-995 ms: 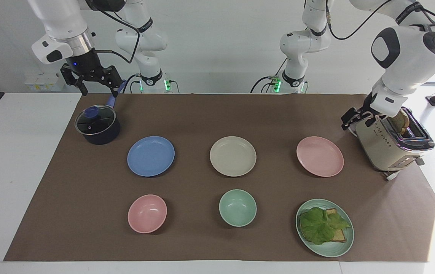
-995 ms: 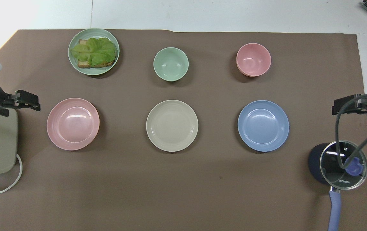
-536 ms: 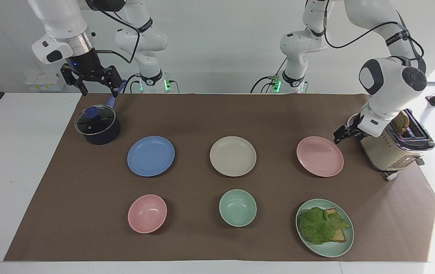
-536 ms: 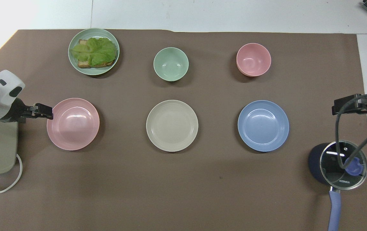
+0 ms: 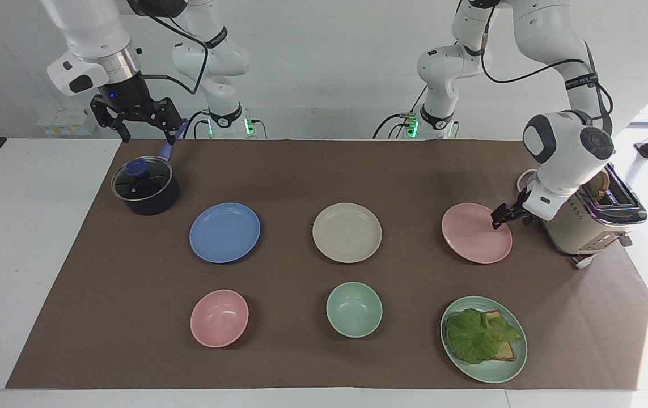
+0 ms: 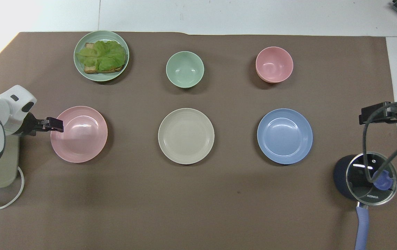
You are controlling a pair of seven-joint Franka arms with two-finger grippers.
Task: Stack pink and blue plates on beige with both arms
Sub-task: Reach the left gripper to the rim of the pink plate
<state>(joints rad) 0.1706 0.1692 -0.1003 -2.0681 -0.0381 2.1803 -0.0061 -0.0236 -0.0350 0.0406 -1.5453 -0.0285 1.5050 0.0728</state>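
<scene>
Left gripper [image 5: 499, 218], jaws open, sits over the pink plate [image 5: 474, 235] at its 3 o'clock rim in the facing view. Right gripper [image 5: 136, 122], jaws open, hangs over the pot [image 5: 145, 187]. The blue plate [image 5: 224, 232] and beige plate [image 5: 347, 233] lie untouched.

Hidden and cut off

The saucepan [image 6: 365, 178] handle is running off the overhead view's bottom edge; the left arm is covering part of the toaster [image 5: 584, 226].

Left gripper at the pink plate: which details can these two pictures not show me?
- Left gripper: overhead view shows it over the pink plate rim; neither view settles whether it touches the rim.
- Toaster: partly covered by the left arm in both views, and cut off by the overhead picture's edge.
- Pot contents: hidden under its reflecting glass lid.
</scene>
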